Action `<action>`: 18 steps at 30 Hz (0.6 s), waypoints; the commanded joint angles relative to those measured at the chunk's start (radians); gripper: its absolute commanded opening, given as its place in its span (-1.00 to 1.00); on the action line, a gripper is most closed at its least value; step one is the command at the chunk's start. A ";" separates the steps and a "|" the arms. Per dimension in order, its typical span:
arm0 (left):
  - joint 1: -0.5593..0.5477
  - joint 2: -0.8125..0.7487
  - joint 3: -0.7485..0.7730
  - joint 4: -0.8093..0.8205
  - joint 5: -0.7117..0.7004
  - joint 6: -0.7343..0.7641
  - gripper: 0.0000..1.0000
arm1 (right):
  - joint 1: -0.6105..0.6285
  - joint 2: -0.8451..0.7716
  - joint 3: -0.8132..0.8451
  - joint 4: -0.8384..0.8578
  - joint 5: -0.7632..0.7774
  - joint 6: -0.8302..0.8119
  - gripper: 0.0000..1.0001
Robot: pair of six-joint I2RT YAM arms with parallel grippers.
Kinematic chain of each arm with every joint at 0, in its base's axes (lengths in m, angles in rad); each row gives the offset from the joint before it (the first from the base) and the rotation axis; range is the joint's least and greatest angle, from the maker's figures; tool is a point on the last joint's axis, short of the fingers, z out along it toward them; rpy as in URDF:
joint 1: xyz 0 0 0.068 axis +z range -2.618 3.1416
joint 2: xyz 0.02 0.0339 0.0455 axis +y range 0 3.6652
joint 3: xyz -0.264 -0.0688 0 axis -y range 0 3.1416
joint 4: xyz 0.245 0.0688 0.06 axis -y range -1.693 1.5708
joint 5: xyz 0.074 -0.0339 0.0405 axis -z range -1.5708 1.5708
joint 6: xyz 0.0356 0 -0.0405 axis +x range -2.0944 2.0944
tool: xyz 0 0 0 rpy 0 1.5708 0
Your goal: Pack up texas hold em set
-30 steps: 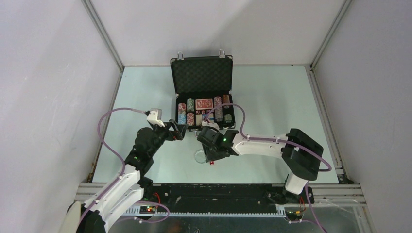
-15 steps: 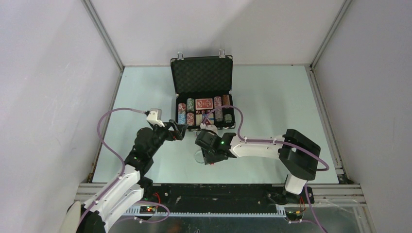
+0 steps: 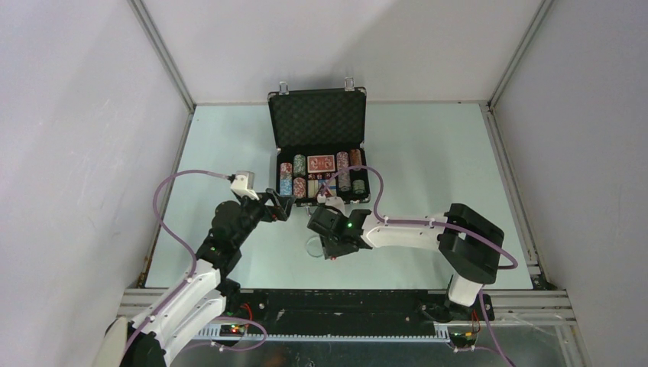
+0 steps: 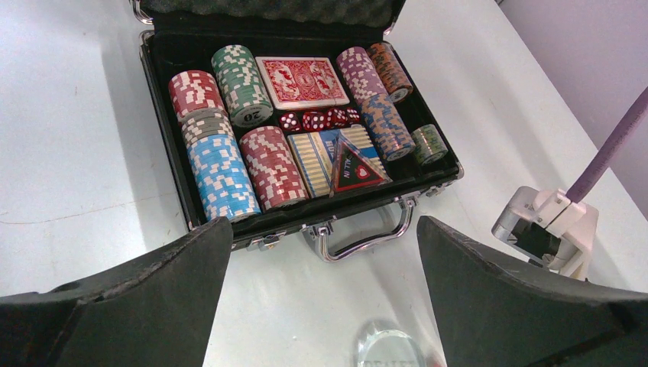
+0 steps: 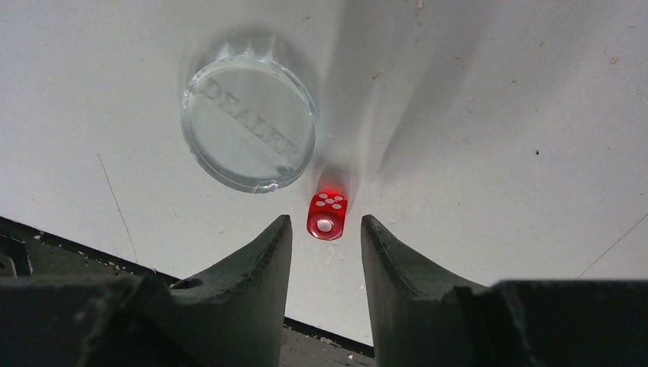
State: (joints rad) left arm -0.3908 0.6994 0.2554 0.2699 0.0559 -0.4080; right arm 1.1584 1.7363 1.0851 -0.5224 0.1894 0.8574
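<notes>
The black briefcase [image 3: 319, 145] stands open at the back middle, lid up, holding striped chip stacks [image 4: 221, 180], red-backed cards [image 4: 302, 80] and red dice [image 4: 317, 118]. A clear round disc marked DEALER [image 5: 249, 121] lies on the table in front of it, also in the left wrist view [image 4: 390, 349]. One loose red die [image 5: 327, 215] lies beside the disc. My right gripper [image 5: 326, 222] is open, pointing down, its fingertips either side of the die without touching it. My left gripper [image 4: 325, 233] is open and empty, by the case's front left corner, left of its silver handle [image 4: 359, 233].
The table's side rails run along left [image 3: 172, 176] and right [image 3: 508, 183]. The right wrist camera housing [image 4: 546, 229] sits right of the case handle. The table's near edge [image 5: 92, 252] lies just behind the right fingers.
My right gripper has shifted slightly left and toward the near edge, over the disc and die. The left arm has not moved.
</notes>
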 commanded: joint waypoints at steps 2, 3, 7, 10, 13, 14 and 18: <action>-0.007 0.001 0.033 0.018 0.001 0.025 0.97 | 0.007 -0.012 0.005 -0.003 0.031 0.013 -0.18; -0.008 0.000 0.033 0.018 0.002 0.025 0.97 | 0.007 -0.002 0.005 0.001 0.022 0.012 -0.18; -0.006 0.001 0.033 0.017 0.001 0.025 0.97 | 0.010 0.022 0.005 0.017 0.005 0.013 -0.20; -0.006 0.001 0.033 0.018 0.001 0.025 0.96 | 0.012 0.027 0.005 0.018 0.004 0.014 -0.23; -0.007 0.000 0.034 0.018 0.002 0.024 0.96 | 0.011 0.032 0.006 0.018 0.004 0.014 -0.30; -0.007 0.000 0.034 0.018 0.001 0.025 0.96 | 0.011 0.034 0.005 0.018 0.004 0.014 -0.31; -0.006 -0.002 0.033 0.016 0.001 0.025 0.97 | 0.007 0.028 0.006 0.023 0.004 0.014 -0.40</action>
State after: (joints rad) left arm -0.3908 0.7002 0.2554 0.2699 0.0559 -0.4080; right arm 1.1633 1.7672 1.0851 -0.5209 0.1806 0.8577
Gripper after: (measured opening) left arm 0.983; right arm 0.319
